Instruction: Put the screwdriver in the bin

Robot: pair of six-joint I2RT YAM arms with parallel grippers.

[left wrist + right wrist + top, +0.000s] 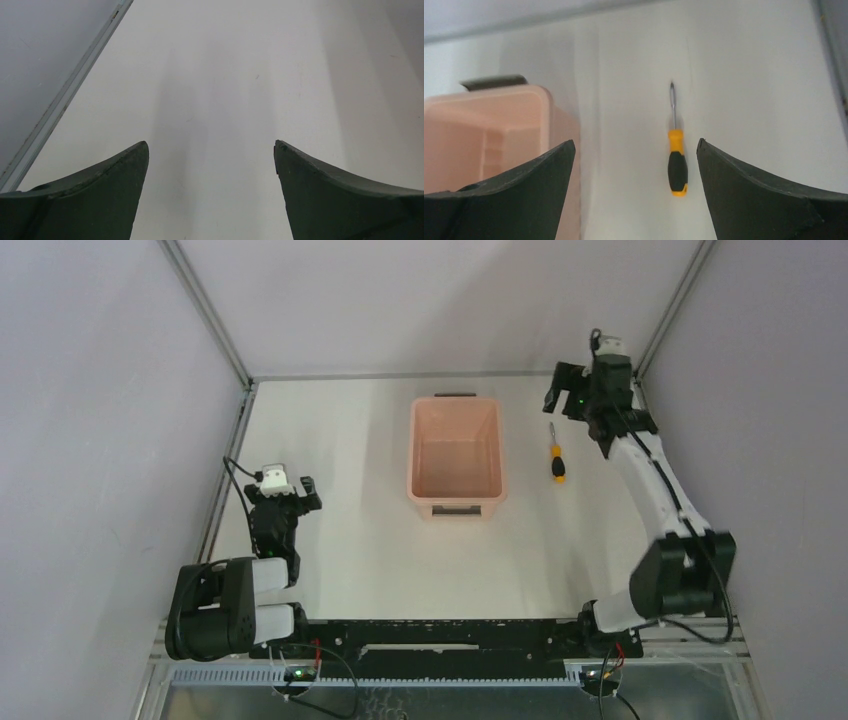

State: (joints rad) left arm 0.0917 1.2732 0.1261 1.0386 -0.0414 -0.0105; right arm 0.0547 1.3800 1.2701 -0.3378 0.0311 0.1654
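The white tabletop (380, 560) is the biggest thing here, and all the loose things sit on it. The right arm (650, 480) stretches out long, all the way to the back right corner. The left arm (250, 580) is folded up small near the front left.

The bin (455, 455) is pink and stands in the middle of the tabletop, toward the back. It is open at the top. Its long sides run from front to back, and each short end has a dark handle slot. In the right wrist view the bin (499, 135) shows on the left side.

The right tool (563, 392) is near the back right corner of the bin but apart from it. Seen from its own wrist, the right tool (635, 141) is spread wide, and its fingers (764, 200) pinch nothing. The left tool (298, 495) is well apart from the bin, off to the left. From its own wrist, the left tool (211, 143) is spread wide too, and the white tabletop shows between its fingers (100, 200).

The screwdriver (556, 455) is the smallest thing. It lies flat on the tabletop, just beside the right long side of the bin, not touching it and not inside it. Its yellow-orange and black handle points to the front, and its thin dark shaft points to the back. In the right wrist view the screwdriver (676, 160) shows between the two fingers, closer to the right one, and no finger touches it.
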